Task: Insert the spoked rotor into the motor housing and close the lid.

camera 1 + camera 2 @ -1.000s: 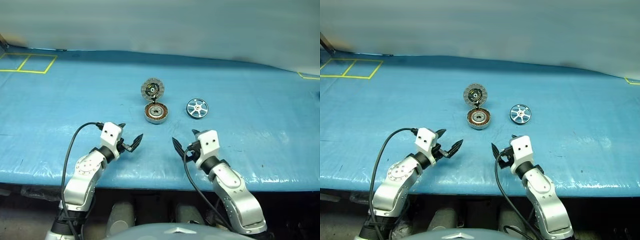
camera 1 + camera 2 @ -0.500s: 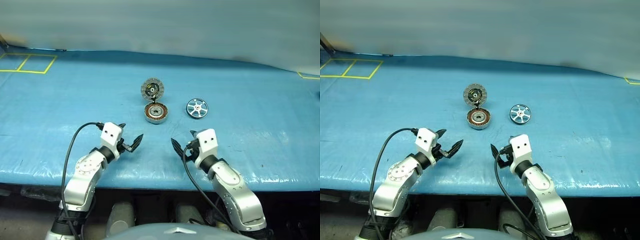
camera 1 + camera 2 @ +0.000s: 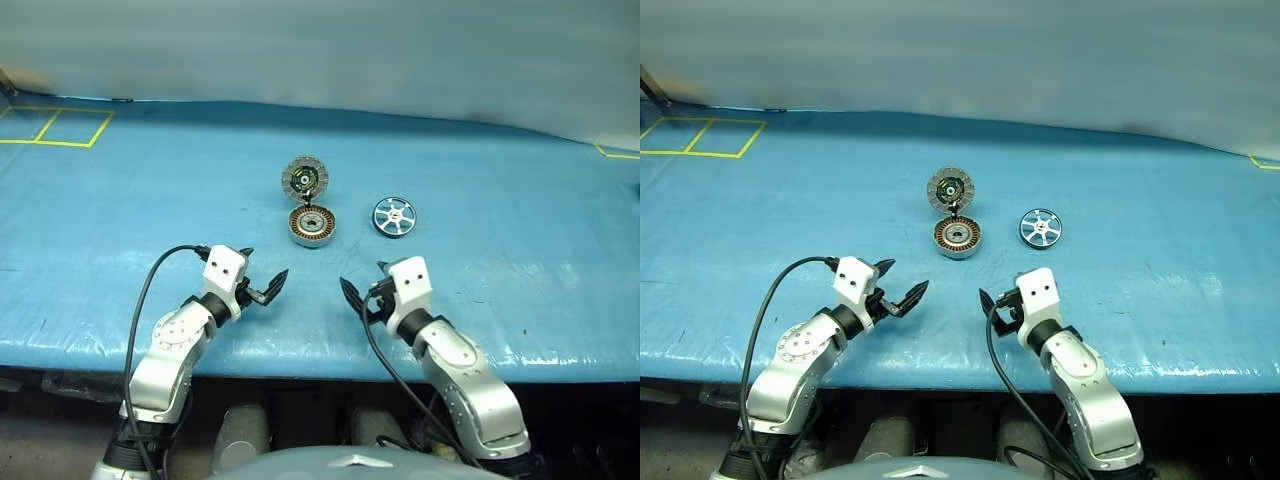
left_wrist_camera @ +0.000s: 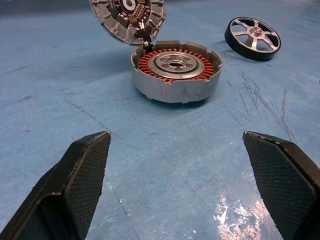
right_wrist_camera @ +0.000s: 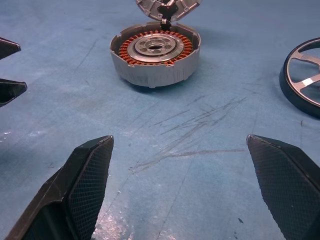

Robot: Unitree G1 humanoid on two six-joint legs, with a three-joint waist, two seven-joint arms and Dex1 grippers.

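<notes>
I have both grippers, left (image 3: 262,283) and right (image 3: 358,295), spread wide and empty. The rotor (image 3: 394,217) lies just right of the housing (image 3: 312,226), whose lid (image 3: 303,180) stands raised. I could knock that lid reaching across.

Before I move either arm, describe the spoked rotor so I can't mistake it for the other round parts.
On the blue table, three round parts sit near the middle, ahead of both grippers. The spoked rotor lies flat by itself to the right of the motor housing. It is a shiny silver wheel with a dark rim and open gaps between spokes, without the housing's copper windings or the propped-up ribbed lid.
</notes>
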